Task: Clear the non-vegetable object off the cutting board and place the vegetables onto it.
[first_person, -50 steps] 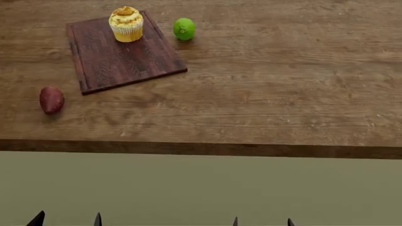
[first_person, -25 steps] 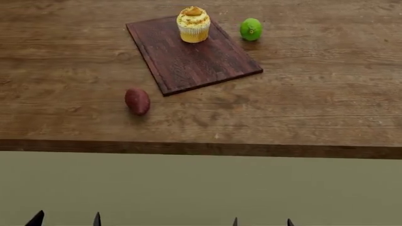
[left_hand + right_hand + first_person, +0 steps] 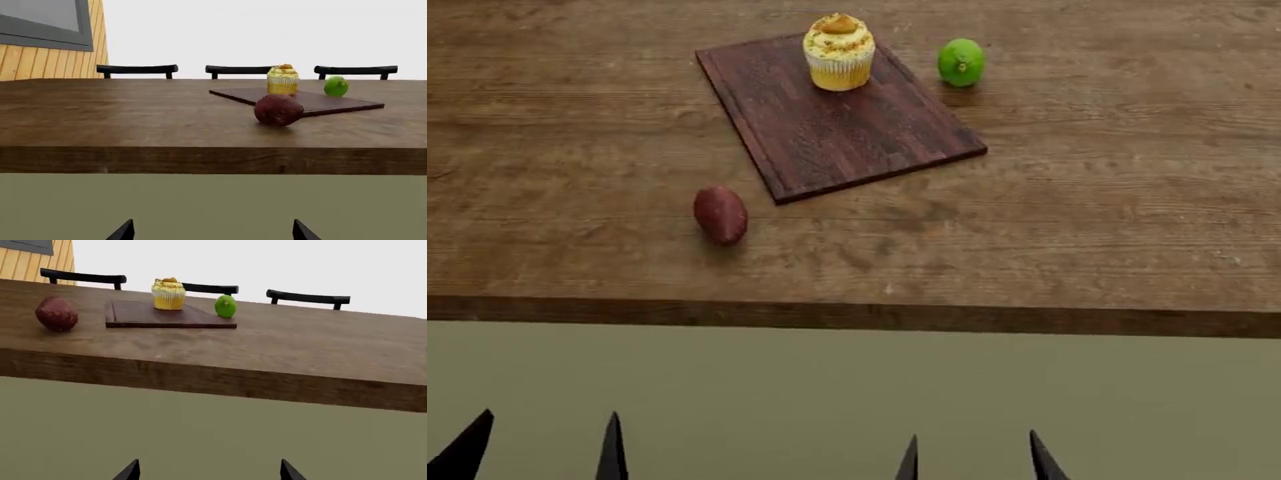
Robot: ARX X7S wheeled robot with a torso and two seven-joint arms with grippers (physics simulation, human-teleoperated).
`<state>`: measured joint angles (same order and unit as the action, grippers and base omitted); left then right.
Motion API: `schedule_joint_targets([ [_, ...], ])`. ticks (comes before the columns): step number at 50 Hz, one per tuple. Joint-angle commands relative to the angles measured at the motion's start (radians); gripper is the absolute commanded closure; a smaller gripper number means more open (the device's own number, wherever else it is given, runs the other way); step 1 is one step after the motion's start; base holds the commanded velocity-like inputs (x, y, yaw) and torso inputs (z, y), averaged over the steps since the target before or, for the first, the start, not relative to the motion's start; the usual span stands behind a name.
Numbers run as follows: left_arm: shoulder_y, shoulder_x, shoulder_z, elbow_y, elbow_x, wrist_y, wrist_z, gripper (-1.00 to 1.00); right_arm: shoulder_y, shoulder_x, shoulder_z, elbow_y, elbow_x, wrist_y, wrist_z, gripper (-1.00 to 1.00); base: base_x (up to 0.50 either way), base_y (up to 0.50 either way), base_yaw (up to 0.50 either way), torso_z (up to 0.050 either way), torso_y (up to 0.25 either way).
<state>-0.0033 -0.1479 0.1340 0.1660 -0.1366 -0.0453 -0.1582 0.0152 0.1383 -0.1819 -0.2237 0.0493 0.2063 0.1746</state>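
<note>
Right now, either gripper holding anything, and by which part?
Nothing is held. The left gripper and right gripper are open and empty, short of the table; cupcake and sweet potato sit untouched.

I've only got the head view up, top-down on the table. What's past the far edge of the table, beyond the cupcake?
Observer: Three dark chair backs line the far side, seen from the left wrist camera.
Operator: Anything else in the room?
Observer: A yellow plank wall with a grey-framed window stands at one end.
Operator: From the side, is the cupcake sitting upright on the board?
Observer: Yes, the cupcake stands upright at the far part of the cutting board, and the green ball sits on the table beside the board.
Operator: Does the sweet potato touch the board?
Observer: The low left wrist angle overlaps them, so that view cannot tell; the sweet potato shows apart from it in the right wrist view.
</note>
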Motion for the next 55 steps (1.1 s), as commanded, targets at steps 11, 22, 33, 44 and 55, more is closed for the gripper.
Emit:
schedule_joint_targets([
  [11,-0.120,-0.068,-0.078,0.380,-0.074,-0.330,-0.080,-1.00,0.269,0.059,-0.110,-0.635,-0.090,0.773,-0.011,-1.00,0.00,0.00,0.00,0.000,0.000],
  [22,-0.345,-0.130,-0.177,0.462,-0.248,-0.675,-0.103,-1.00,0.682,0.140,-0.184,-0.704,-0.086,1.231,-0.114,-1.00,0.00,0.00,0.00,0.000,0.000],
  [33,-0.583,-0.182,-0.153,0.341,-0.256,-0.786,-0.090,-1.00,0.925,0.137,-0.151,-0.598,0.007,1.357,-0.258,-1.00,0.00,0.00,0.00,0.000,0.000],
  [44,-0.799,-0.205,-0.117,0.167,-0.249,-0.838,-0.059,-1.00,1.064,0.133,-0.078,-0.375,0.051,1.305,-0.340,-1.00,0.00,0.00,0.00,0.000,0.000],
  [55,-1.042,-0.210,-0.025,-0.040,-0.220,-0.866,-0.004,-1.00,1.211,0.115,-0.043,-0.041,0.069,1.168,-0.386,-1.00,0.09,0.00,0.00,0.000,0.000],
])
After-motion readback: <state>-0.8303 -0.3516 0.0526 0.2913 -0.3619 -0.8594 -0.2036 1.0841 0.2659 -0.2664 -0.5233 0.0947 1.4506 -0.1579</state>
